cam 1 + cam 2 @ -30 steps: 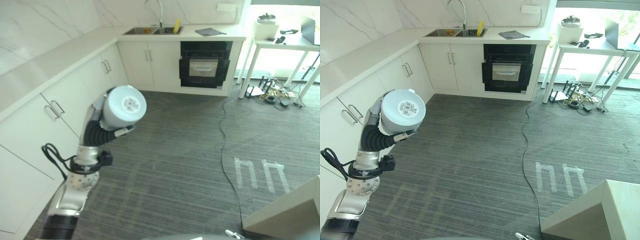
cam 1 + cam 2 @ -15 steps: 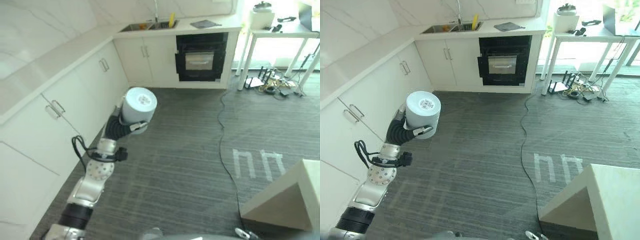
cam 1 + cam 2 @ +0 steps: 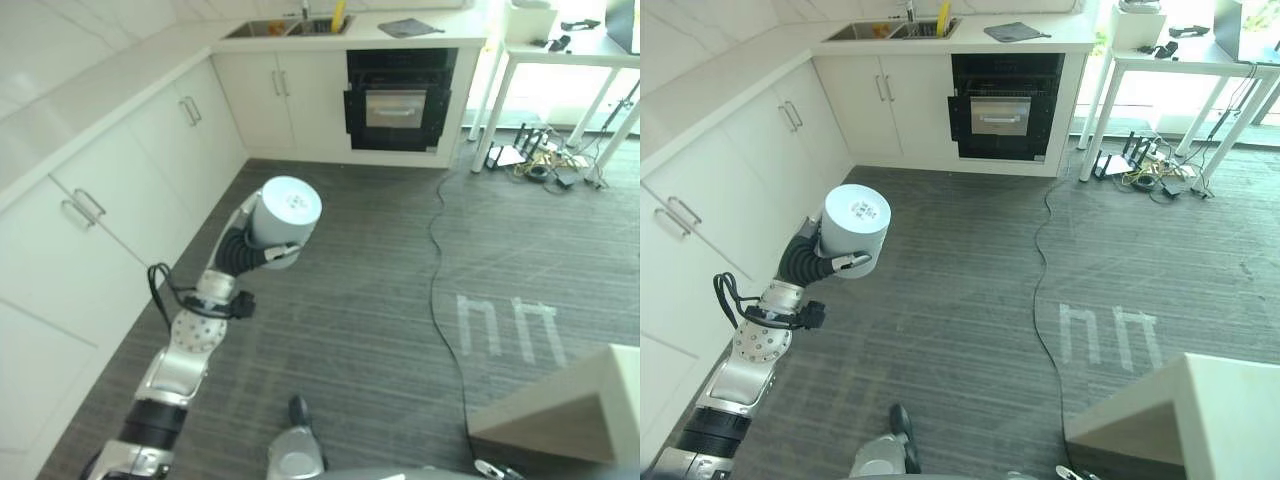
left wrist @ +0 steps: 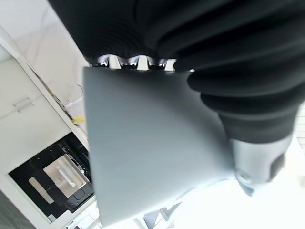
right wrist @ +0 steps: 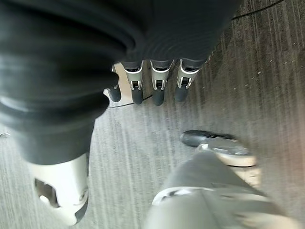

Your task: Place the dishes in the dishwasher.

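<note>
My left hand (image 3: 243, 252) is wrapped around a white cylindrical container, bottom facing up, held out over the grey striped carpet (image 3: 970, 300). My right hand (image 5: 152, 78) hangs with fingers relaxed, holding nothing. White cabinets (image 3: 120, 170) line my left; the black built-in dishwasher (image 3: 1005, 105) sits far across the room beside the sink (image 3: 885, 30).

Your robot's left arm reaches up and forward from the lower left, wrist bent, its left hand (image 3: 262, 252) wrapped around a white cylindrical container, fingers behind it and thumb on the near side. Your right hand (image 5: 143, 86) hangs low over the floor, fingers relaxed and slightly apart, holding nothing.
</note>
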Robot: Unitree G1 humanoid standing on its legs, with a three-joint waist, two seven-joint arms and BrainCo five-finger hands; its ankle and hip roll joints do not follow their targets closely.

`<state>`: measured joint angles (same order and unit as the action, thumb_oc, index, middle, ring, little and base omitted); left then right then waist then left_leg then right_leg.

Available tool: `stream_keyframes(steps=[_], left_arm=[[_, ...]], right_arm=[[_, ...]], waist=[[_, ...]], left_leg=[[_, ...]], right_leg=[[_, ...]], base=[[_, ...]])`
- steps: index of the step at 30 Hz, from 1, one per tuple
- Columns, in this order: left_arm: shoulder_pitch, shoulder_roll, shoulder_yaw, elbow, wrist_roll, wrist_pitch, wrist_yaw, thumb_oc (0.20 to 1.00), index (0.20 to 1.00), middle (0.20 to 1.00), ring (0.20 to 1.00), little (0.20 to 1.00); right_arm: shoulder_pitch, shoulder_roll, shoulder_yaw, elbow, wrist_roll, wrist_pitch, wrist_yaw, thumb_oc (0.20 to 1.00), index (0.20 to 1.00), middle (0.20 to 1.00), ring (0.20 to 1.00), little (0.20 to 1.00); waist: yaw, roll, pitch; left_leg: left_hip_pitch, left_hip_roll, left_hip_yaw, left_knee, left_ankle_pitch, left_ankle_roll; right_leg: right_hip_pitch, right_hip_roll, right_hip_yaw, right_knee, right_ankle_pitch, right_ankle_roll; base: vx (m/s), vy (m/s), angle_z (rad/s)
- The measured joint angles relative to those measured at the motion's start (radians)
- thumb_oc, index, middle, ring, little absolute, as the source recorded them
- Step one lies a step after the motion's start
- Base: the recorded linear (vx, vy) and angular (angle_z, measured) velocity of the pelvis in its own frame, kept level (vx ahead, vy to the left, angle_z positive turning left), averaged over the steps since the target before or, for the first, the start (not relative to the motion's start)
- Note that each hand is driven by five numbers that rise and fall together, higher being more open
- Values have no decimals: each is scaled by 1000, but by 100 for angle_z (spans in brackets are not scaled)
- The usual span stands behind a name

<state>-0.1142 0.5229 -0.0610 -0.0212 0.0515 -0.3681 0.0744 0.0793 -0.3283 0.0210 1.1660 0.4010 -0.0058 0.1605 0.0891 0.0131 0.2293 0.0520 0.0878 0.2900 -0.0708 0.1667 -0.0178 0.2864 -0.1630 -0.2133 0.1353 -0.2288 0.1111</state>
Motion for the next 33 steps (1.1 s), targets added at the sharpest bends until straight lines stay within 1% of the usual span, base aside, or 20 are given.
stream_keyframes(steps=[2, 5, 6, 9, 10, 11, 12, 13, 15, 16, 18, 20, 21, 23, 24, 25, 26, 28, 31, 33], left_arm=[[-27, 15, 4, -2, -4, 4, -31, 200, 200, 200, 200, 200], [-67, 33, -16, 4, -23, 6, -89, 200, 200, 200, 200, 200], [-82, 46, -26, -6, -37, 0, -100, 200, 200, 200, 200, 200], [-92, 97, -39, -8, -54, -3, -107, 200, 200, 200, 200, 200], [-92, 102, -50, -8, -65, -3, -106, 200, 200, 200, 200, 200], [-99, 93, -77, -4, -80, -10, -106, 200, 200, 200, 200, 200], [-108, 95, -98, 0, -80, -10, -110, 200, 200, 200, 200, 200], [-117, 95, -105, 2, -78, -10, -112, 200, 200, 200, 200, 200], [-133, 89, -117, 3, -73, -8, -109, 200, 200, 200, 200, 200], [-130, 93, -118, -2, -74, -6, -97, 200, 200, 200, 200, 200], [-114, 105, -114, -4, -95, -7, -97, 200, 200, 200, 200, 200], [-53, 98, -104, -9, -115, -12, -119, 200, 200, 200, 200, 200], [-26, 88, -93, -11, -115, -26, -136, 200, 200, 200, 200, 200], [3, 65, -90, -12, -113, -37, -148, 200, 200, 200, 200, 200], [2, 46, -96, -13, -110, -40, -149, 200, 200, 200, 200, 200], [3, 46, -95, -15, -110, -40, -147, 200, 200, 200, 200, 200], [3, 46, -94, -16, -110, -43, -143, 200, 200, 200, 200, 200], [0, 45, -91, -25, -112, -46, -141, 200, 200, 200, 200, 200], [-5, 46, -68, -30, -120, -51, -133, 200, 200, 200, 200, 200], [-5, 48, -66, -24, -120, -52, -132, 200, 200, 200, 200, 200]], right_arm=[[5, 60, -8, -45, 1, -1, -6, 1000, 1000, 1000, 1000, 1000], [42, 91, -33, -109, 13, -2, -28, 1000, 1000, 1000, 1000, 1000], [52, 93, -32, -121, 14, -3, -31, 1000, 1000, 1000, 1000, 1000], [30, 115, -26, -115, 14, -5, -38, 1000, 1000, 1000, 1000, 1000], [24, 108, -26, -116, 13, -12, -35, 1000, 1000, 1000, 1000, 1000], [3, 91, -22, -116, 14, -27, -24, 1000, 1000, 1000, 1000, 1000], [-8, 82, -5, -115, 14, -26, -23, 1000, 1000, 1000, 1000, 1000], [-8, 77, 11, -116, 17, -26, -22, 1000, 1000, 1000, 1000, 1000], [2, 60, 49, -114, 54, -21, -22, 1000, 1000, 1000, 1000, 1000], [18, 57, 45, -110, 55, -22, -17, 1000, 1000, 1000, 1000, 1000], [20, 58, 22, -85, 54, -23, -16, 1000, 1000, 1000, 1000, 1000], [39, 57, -3, -63, 53, -20, -19, 1000, 1000, 1000, 1000, 1000], [49, 60, -7, -62, 53, -19, -18, 1000, 1000, 1000, 1000, 1000], [62, 64, -22, -54, 53, -21, -13, 1000, 1000, 1000, 1000, 1000], [42, 67, -24, -31, 53, -27, -7, 1000, 1000, 1000, 1000, 1000], [20, 58, -24, -28, 53, -33, -2, 1000, 1000, 1000, 1000, 1000], [15, 50, -24, -28, 53, -33, -1, 1000, 1000, 1000, 1000, 1000], [-3, 38, -29, -28, 53, -47, 5, 1000, 1000, 1000, 1000, 1000], [-26, 36, -28, -25, 53, -69, 38, 1000, 1000, 1000, 1000, 1000], [-41, 26, -21, -13, 52, -77, 44, 1000, 1000, 1000, 1000, 1000]], waist=[[-4, -58, -9], [-20, -57, -11], [-33, -52, -12], [-21, -58, -22], [-20, -44, -24], [-50, -1, -17], [-78, 9, -14], [-91, 3, -13], [-115, -27, -12], [-116, -53, -13], [-115, -72, -13], [-114, -55, -18], [-111, -40, -19], [-109, -9, -27], [-118, 2, -24], [-117, 1, -27], [-117, -1, -31], [-110, -16, -39], [-87, -67, -53], [-90, -84, -52]], left_leg=[[10, -61, 1, 14, -38, 34], [34, -104, -3, 38, -79, 76], [57, -112, -5, 31, -109, 90], [86, -147, -7, 29, -157, 130], [96, -149, -8, 19, -185, 155], [105, -121, -5, 12, -179, 136], [115, -104, -6, 3, -177, 131], [121, -104, -6, 0, -179, 124], [149, -119, 8, 2, -200, 107], [170, -137, -1, 21, -254, 78], [191, -165, -5, 33, -283, 73], [244, -150, -4, 40, -317, 61], [270, -133, -7, 41, -341, 45], [309, -79, -17, 60, -376, -12], [289, -22, -35, 149, -379, -35], [294, 23, -41, 229, -350, -70], [303, 39, -48, 252, -316, -99], [255, 71, -80, 388, -236, -143], [21, 87, -154, 794, 31, -165], [-138, 88, -149, 963, -50, -144]], right_leg=[[-6, -58, -46, 56, 33, 32], [-108, -129, -36, 358, 96, 118], [-153, -151, -5, 505, 142, 173], [-338, -159, 46, 753, 227, 170], [-383, -156, 43, 779, 201, 160], [-460, -81, 21, 687, 83, 92], [-484, -32, -1, 559, 72, 68], [-497, -26, -23, 493, 76, 63], [-536, -40, -87, 278, 145, 79], [-555, -67, -83, 128, 226, 116], [-556, -117, -69, -12, 293, 128], [-529, -138, -80, -25, 329, 99], [-506, -126, -95, 9, 328, 97], [-462, -84, -109, 23, 393, 42], [-459, -48, -119, 107, 321, -62], [-426, -18, -128, 149, 255, -97], [-403, -5, -129, 150, 225, -101], [-352, 34, -125, 105, 210, -125], [-308, 45, -100, 54, 188, -171], [-234, 54, -100, -5, 182, -197]], base=[[211, 458, 17], [143, 317, 64], [82, 156, 70], [139, 145, 21], [167, -46, -31], [168, -122, -24], [245, -141, -9], [243, -137, 15], [413, -187, 1], [473, -180, -6], [408, -109, -3], [433, -103, 0], [274, -146, 7], [418, -300, 21], [663, -460, 25], [629, -396, 8], [457, -348, -17], [298, -317, -30], [182, -204, -45], [189, -108, -27]])
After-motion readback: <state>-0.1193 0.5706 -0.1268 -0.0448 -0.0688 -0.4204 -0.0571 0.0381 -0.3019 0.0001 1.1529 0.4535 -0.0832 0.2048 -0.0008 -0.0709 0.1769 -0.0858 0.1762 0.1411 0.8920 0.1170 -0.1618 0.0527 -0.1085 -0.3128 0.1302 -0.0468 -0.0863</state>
